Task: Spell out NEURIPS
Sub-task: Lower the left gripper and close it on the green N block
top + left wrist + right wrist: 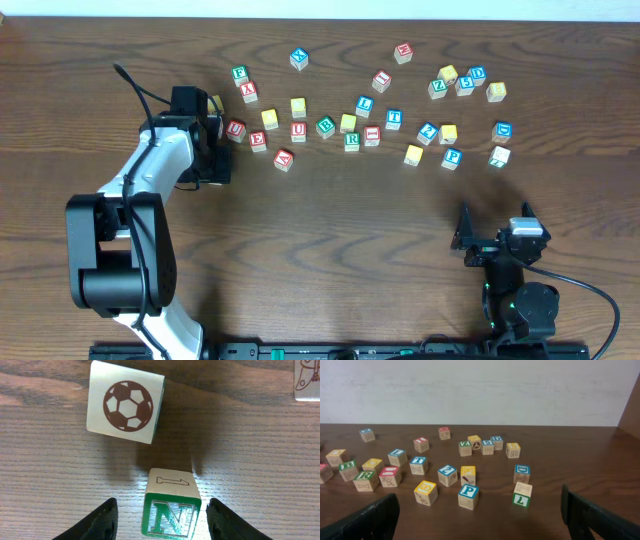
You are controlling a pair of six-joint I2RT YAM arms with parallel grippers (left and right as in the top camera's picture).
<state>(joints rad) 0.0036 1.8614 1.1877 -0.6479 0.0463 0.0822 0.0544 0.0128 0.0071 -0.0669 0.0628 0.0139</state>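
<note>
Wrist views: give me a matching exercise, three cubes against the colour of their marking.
Cubes:
1. N cube
2. P cube
3. football cube

Colours:
a. brown
b. green
c. blue

Pairs: 1-b, 2-c, 3-a.

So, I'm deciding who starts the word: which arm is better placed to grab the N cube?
Left. The left fingers flank the green N cube, small gaps either side. The right fingers stand open across the table, nearer the blue P cube.
</note>
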